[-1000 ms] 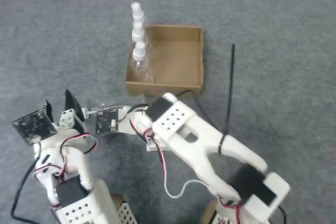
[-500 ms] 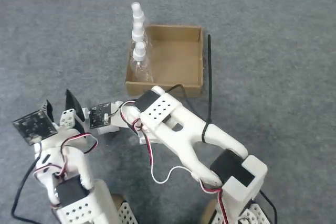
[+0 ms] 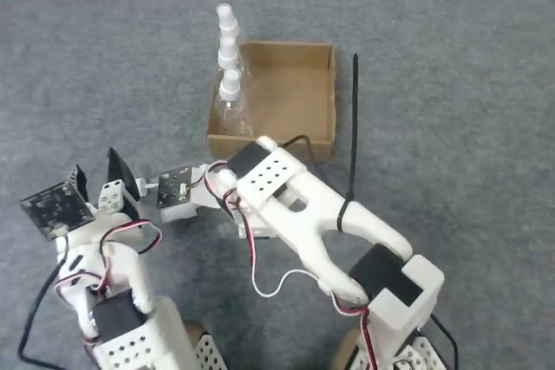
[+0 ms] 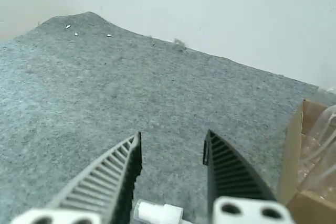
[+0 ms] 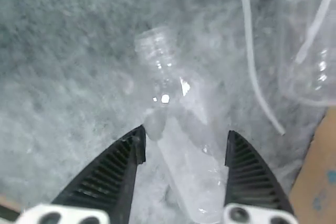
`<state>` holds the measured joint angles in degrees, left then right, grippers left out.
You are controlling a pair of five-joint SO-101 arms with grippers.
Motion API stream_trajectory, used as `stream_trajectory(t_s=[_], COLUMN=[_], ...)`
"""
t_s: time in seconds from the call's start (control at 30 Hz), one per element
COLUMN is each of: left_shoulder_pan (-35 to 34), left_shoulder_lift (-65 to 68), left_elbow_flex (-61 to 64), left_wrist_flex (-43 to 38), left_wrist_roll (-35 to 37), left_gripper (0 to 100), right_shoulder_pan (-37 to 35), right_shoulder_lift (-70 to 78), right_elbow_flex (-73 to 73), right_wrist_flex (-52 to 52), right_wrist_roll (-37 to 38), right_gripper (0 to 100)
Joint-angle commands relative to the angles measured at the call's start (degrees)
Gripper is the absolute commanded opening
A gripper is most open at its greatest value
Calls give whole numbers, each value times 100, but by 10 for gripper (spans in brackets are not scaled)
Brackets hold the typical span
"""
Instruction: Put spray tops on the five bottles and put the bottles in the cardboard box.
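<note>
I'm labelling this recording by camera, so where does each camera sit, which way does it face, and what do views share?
High view: fixed overhead, facing down on the felt table, cardboard box and three capped bottles; left arm and right arm show.
Left wrist view: on the left wrist, facing across the felt to a wall; open left tool shows.
Right wrist view: on the right wrist, facing down at an uncapped bottle gripped in the right tool.
Shared: all three show the box.
</note>
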<state>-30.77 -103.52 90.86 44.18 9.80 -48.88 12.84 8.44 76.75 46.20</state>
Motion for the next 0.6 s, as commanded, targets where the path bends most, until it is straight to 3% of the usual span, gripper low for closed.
stream_trajectory(t_s=[0.0, 0.57], left_shoulder_pan=[-26, -26], left_shoulder_lift=[-105, -105], left_elbow_flex=[-31, -31], left_wrist_flex=[-193, -193], left_wrist_roll=[62, 62], left_gripper=[182, 182], right_shoulder_pan=[171, 277], right_shoulder_lift=[-382, -629], right_elbow_flex=[-132, -114], right_wrist_flex=[391, 1420], right_wrist_roll=[62, -26], right_gripper=[166, 166])
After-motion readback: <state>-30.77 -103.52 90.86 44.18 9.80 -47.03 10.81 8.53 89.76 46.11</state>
